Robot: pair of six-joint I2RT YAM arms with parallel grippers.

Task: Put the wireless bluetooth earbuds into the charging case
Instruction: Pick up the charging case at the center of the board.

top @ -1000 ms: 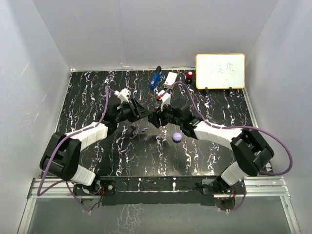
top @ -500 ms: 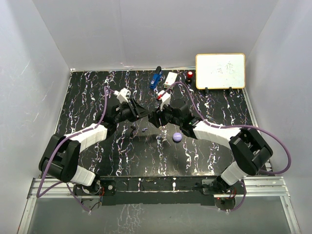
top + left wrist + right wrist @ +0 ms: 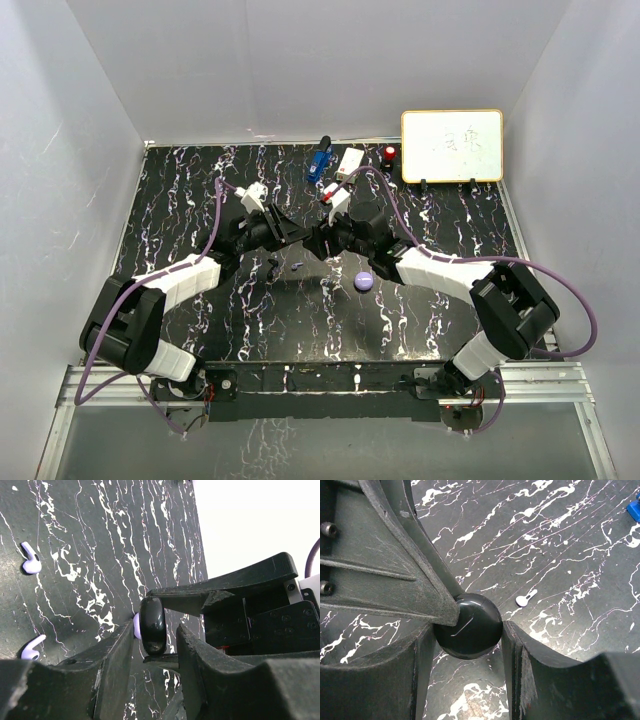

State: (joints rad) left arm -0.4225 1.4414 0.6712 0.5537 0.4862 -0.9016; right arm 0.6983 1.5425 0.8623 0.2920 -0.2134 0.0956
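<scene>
Left gripper [image 3: 155, 637] jaws have narrowed around the black charging case [image 3: 152, 620], which the right gripper [image 3: 468, 632] pinches by its rim, firm left contact can't tell, so likely bracing to open it; lavender earbuds [image 3: 30, 563] lie loose on table [image 3: 100, 540], none inserted.

Left gripper [image 3: 304, 238] & right gripper [image 3: 319, 240] meet tip to tip at centre round black case [image 3: 467, 625]: no way thru betw them. Purple puck [image 3: 364, 281] just by right arm [image 3: 440, 268]; earbuds [image 3: 31, 562] near left gripper. Blue gadget [image 3: 319, 160], white box [image 3: 350, 162] & whiteboard [image 3: 452, 146] line back edge. Mat [image 3: 180, 200] open far left & front-centre.
</scene>
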